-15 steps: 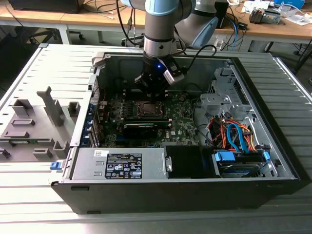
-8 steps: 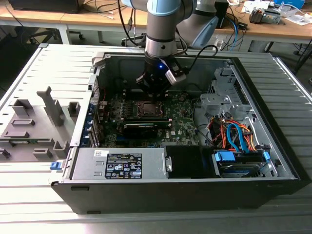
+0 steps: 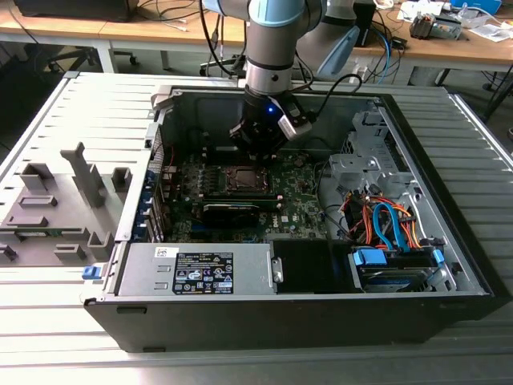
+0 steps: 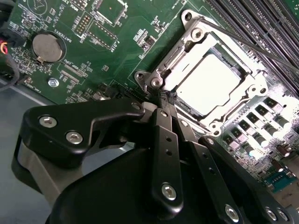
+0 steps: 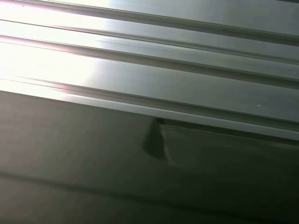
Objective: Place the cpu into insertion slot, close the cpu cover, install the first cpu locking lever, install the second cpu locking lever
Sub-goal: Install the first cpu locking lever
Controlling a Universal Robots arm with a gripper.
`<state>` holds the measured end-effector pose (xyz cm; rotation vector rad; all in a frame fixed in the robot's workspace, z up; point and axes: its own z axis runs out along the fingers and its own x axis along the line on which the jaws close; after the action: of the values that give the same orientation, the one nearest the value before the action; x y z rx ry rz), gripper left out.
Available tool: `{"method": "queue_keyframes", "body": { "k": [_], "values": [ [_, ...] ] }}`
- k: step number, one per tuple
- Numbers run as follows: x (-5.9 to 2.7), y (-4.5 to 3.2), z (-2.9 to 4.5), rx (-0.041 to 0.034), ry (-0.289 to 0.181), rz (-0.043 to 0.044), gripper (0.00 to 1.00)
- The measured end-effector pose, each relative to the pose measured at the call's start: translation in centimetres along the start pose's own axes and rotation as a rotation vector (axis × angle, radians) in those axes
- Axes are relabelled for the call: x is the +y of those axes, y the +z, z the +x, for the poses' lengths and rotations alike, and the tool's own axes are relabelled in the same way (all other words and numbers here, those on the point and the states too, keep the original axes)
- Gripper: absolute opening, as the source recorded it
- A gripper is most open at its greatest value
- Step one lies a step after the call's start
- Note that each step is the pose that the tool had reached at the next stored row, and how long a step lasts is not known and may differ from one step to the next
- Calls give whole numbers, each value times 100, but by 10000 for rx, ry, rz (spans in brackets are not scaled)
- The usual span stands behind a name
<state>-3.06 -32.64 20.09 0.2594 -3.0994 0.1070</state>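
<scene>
The cpu (image 4: 212, 81) sits in the insertion slot (image 4: 164, 65) with the cpu cover (image 4: 252, 91) down over it, looks like. End effector (image 4: 167, 96) is clenched, fingertips together at the socket's corner.

cpu (image 4: 212, 83): you see a pale silver-grey top, glaring almost white in the second wrist view.
cpu cover (image 4: 243, 95): your frame plate is bright silvery metal around that pale square.
circuit board (image 4: 126, 28): green, speckled with fine white print and small silver pads.
coin battery (image 4: 48, 47): dull silver disc on the green.
gripper (image 4: 169, 105): you have matte black links with silver screw heads.
arm (image 3: 276, 36): silver-grey tube with light blue caps.
computer case (image 3: 449, 301): black shell, grey metal inside.
cables (image 3: 393, 224): orange, blue and red strands.
tabletop (image 3: 473, 160): grey with parallel ribbed stripes.
</scene>
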Motion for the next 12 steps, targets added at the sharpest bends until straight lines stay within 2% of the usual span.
{"method": "queue_keyframes", "body": {
  "k": [12],
  "values": [
    [21,-19,-4,0,-1,5,11]
  ]
}}
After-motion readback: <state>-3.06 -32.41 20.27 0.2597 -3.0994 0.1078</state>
